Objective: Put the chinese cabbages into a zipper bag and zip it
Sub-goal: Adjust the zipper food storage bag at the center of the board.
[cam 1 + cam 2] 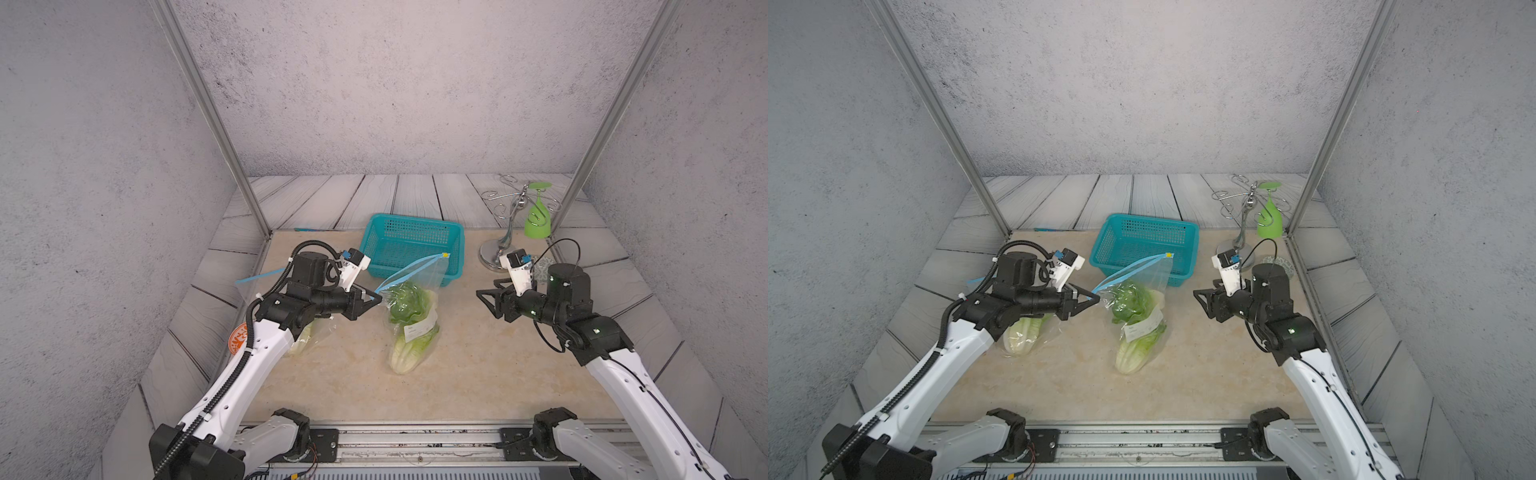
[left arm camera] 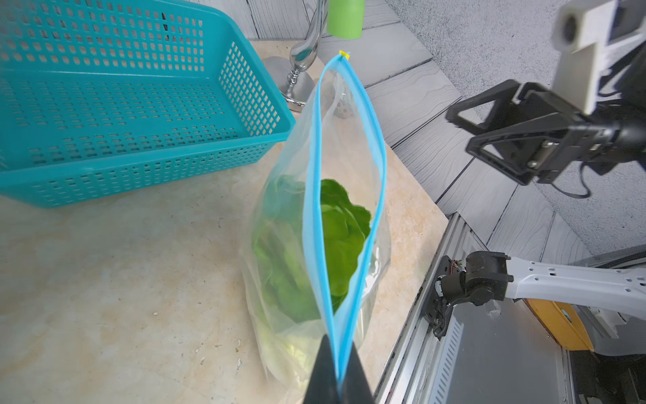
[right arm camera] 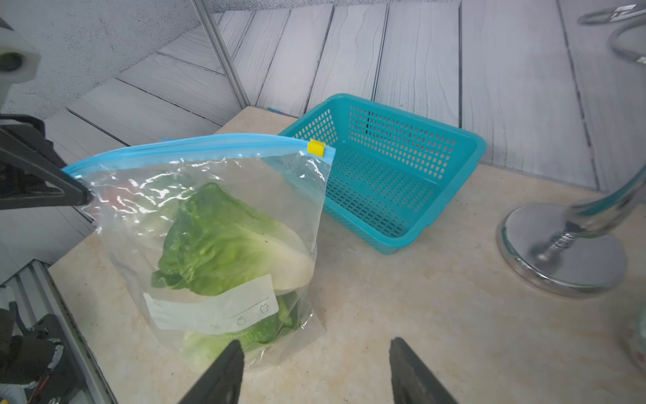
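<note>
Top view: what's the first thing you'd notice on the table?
The see-through zipper bag in the middle stands out: green chinese cabbages sit inside it, and the left tool pinches its blue zip end, holding it up. Behind it sits a bright teal basket, and at the far right a green goblet hangs upside down from a shiny rack.

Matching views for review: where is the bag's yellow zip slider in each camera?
In a top view: yellow slider on the zipper bag's raised far corner, in front of the teal basket.
In a top view: slider, same spot.
Left wrist: slider beyond the basket's corner.
Right wrist: slider against the basket's rim.
Shared landmark: teal basket.
</note>
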`<state>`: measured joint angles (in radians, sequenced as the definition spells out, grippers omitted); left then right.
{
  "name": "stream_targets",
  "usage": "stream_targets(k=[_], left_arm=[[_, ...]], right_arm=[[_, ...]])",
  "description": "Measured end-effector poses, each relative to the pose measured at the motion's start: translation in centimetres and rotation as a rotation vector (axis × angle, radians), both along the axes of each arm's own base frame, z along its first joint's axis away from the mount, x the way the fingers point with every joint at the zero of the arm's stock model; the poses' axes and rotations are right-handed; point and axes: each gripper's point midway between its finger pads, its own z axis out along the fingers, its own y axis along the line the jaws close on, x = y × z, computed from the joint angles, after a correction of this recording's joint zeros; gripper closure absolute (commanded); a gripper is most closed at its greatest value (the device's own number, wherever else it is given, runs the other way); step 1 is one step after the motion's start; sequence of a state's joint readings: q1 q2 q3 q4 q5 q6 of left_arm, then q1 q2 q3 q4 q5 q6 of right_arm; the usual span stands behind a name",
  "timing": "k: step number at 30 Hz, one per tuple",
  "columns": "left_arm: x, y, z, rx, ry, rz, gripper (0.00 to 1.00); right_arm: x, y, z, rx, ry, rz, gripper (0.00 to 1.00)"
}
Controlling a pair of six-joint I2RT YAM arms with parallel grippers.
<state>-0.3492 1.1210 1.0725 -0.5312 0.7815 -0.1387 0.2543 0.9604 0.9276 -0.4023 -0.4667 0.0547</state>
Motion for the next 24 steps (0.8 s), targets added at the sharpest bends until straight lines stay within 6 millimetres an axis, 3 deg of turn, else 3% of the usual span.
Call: stream_targets(k=[4, 11, 16, 24], left_arm=[[-0.1, -0.2, 0.5, 0.0, -0.01, -0.014, 1.0], [-0.4, -1.4, 1.2, 0.006, -0.015, -0.07, 1.0], [-0.6, -2.0, 1.1, 0.008, -0.015, -0.101, 1.0], [-0.7, -2.0, 1.1, 0.011, -0.021, -0.106, 1.0]], right_arm=[[2.9, 1.6, -2.9, 0.04, 0.044, 0.047, 0.31], [7.1, 3.9, -3.9, 0.106, -0.029, 0.141, 0.28], [8.9, 5.7, -5.5, 0.156, 0.014, 0.262, 0.28], [9.9, 8.1, -4.6, 0.224, 0.03, 0.491, 0.3]])
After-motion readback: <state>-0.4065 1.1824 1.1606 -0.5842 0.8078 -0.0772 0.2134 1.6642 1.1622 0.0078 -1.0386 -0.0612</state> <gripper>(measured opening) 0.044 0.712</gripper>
